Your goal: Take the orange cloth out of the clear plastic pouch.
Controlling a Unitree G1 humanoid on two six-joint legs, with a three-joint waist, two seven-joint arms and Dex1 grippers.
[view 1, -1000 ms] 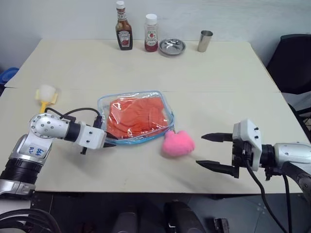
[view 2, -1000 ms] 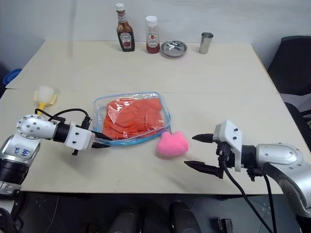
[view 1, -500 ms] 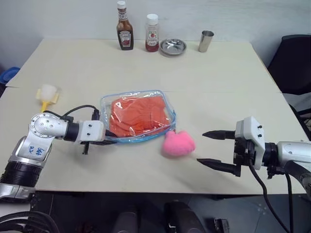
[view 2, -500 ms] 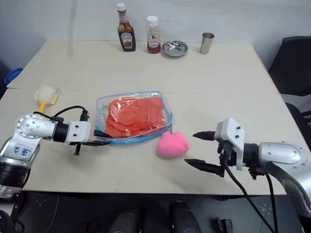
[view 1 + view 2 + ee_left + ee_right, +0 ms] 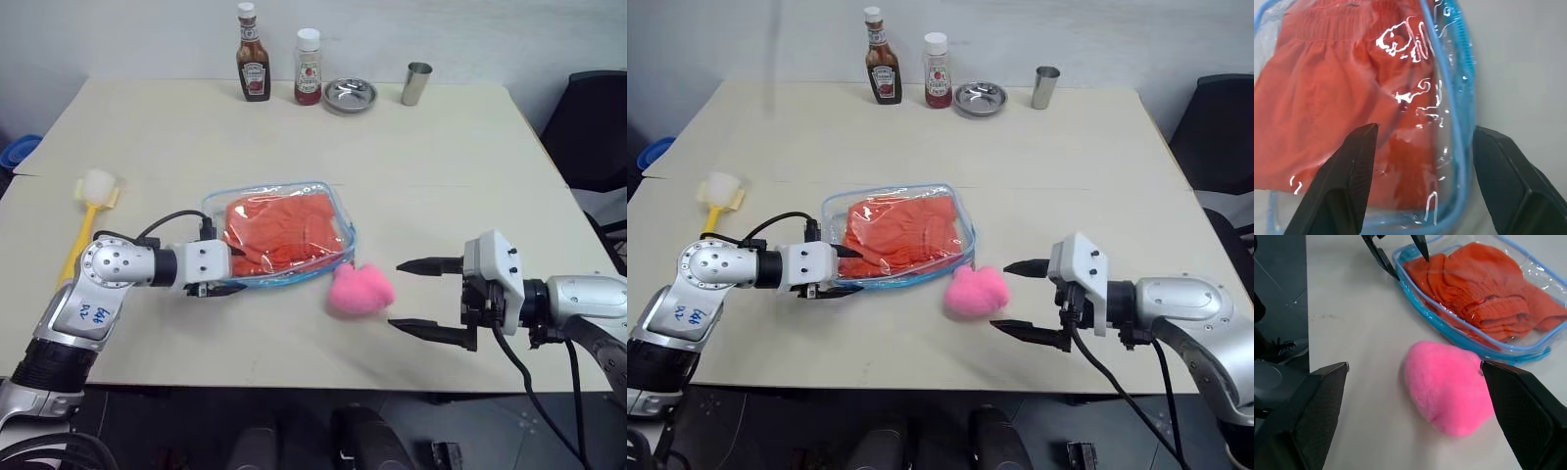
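Orange cloth (image 5: 279,233) inside clear pouch (image 5: 333,201), left fingers (image 5: 1347,186) apart astride its corner, right fingers (image 5: 421,329) apart.

Bystanders on the beige counter (image 5: 441,176)

Pink plush (image 5: 360,290) near front; yellow brush (image 5: 86,211) at left; two sauce bottles (image 5: 252,67), metal dish (image 5: 350,93), steel cup (image 5: 416,83) along the far edge.
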